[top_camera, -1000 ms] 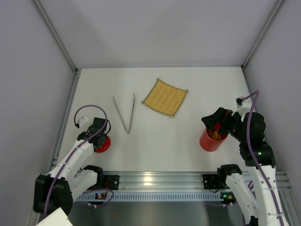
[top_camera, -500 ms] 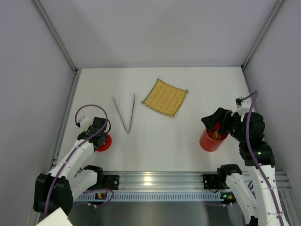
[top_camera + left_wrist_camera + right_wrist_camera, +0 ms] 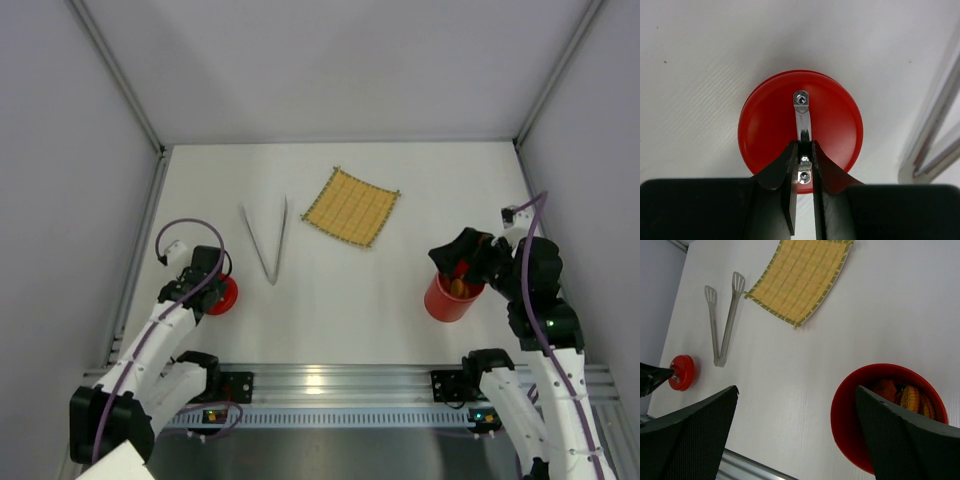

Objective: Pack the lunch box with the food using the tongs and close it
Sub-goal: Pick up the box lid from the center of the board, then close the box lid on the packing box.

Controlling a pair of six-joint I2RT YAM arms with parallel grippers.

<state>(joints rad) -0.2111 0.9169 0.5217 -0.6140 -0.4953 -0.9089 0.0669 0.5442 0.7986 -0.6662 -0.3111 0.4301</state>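
Wrist views: left jaws pinch the round red plastic lid [image 3: 765, 125] by its handle [image 3: 802, 120], right jaws gape, packed red cylindrical lunch box [image 3: 442, 300] awaits closing.

Two arms, the left arm [image 3: 150, 335] and the right arm [image 3: 560, 385], wear white shells with black joints. A purple cable [image 3: 185, 228] loops over each wrist. The black bases [image 3: 200, 365] carry tiny lights [image 3: 478, 413], green I think. The left pincer [image 3: 803, 146] has smooth black fingers [image 3: 775, 200]; the right pincer [image 3: 796, 388] has finely textured black pads [image 3: 685, 440].
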